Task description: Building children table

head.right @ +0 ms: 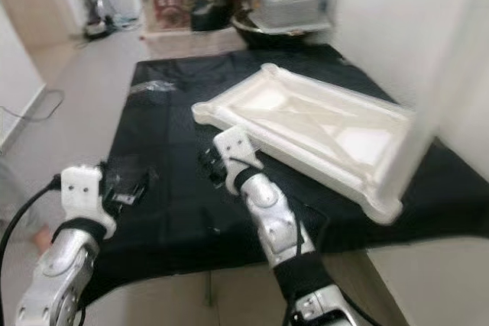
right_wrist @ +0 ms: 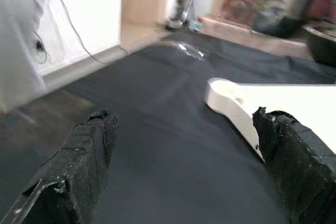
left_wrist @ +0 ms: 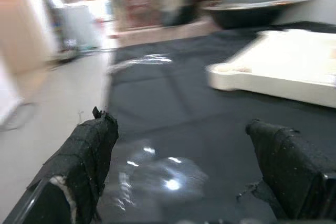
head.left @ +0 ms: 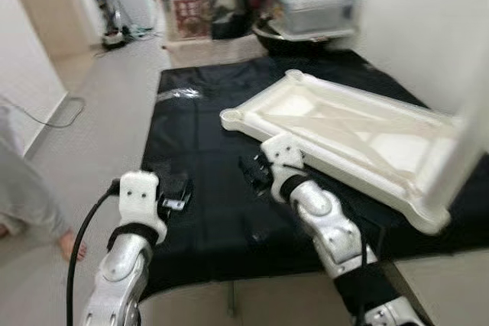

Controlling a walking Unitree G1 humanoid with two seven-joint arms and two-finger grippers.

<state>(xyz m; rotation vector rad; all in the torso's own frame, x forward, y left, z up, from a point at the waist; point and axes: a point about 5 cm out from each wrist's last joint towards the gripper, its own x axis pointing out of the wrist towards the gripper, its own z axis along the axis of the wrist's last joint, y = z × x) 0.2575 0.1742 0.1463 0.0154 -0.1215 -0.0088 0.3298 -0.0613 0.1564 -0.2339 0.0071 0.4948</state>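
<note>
A white plastic tabletop [head.left: 351,131] lies upside down on a black mat [head.left: 206,143], ribs facing up. A blurred white upright piece [head.right: 435,89] rises at its near right corner. My right gripper [head.left: 252,172] hovers low over the mat just in front of the tabletop's near left corner [right_wrist: 226,92], open and holding nothing. My left gripper [head.left: 176,191] is open and empty over the mat's near left part. Right ahead of it lies a shiny clear plastic film [left_wrist: 157,174].
A second clear plastic bag [head.left: 179,94] lies at the mat's far left. Storage boxes [head.left: 191,5] and a dark bowl [head.left: 298,36] crowd the floor beyond the mat. A person's leg and bare foot [head.left: 72,243] stand at the left. A cable [head.left: 53,116] lies along the left wall.
</note>
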